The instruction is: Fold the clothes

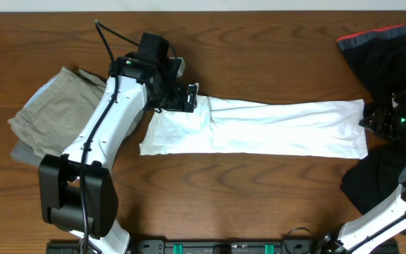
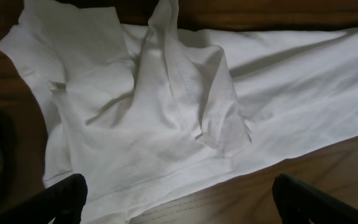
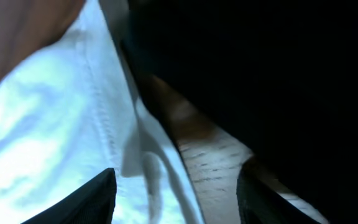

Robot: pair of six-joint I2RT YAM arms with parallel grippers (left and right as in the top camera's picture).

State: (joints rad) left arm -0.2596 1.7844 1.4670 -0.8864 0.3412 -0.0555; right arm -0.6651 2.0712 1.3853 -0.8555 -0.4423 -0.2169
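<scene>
- The white T-shirt (image 1: 273,127) lies flat across the middle of the worktop (image 1: 210,49), folded into one long band running left to right.
- Its right half looks smooth. The left end is rumpled, and the left wrist view shows a sleeve bunched into a raised ridge of cloth.
- The left pincer (image 1: 187,97) hangs over the upper left corner of the shirt.
- Its jaws are spread wide: both dark fingers (image 2: 64,199) sit at the bottom corners of the left wrist view, with only loose cloth and wood below the gap. It grips nothing.
- The right pincer (image 1: 372,118) is at the far right end of the band, right at the shirt's edge.
- Up close, its jaws stand parted, with the shirt's stitched hem and a strip of bare wood showing between them. Nothing looks pinched.
- A khaki garment (image 1: 55,113) lies folded at the far left, partly under the left arm (image 1: 111,127) and apart from the shirt.
- A black garment with a red stripe (image 1: 386,42) fills the upper right corner.
- More black cloth (image 1: 376,183) lies at the lower right, just beside the shirt's right end. Whether it belongs to the striped garment I cannot tell.
</scene>
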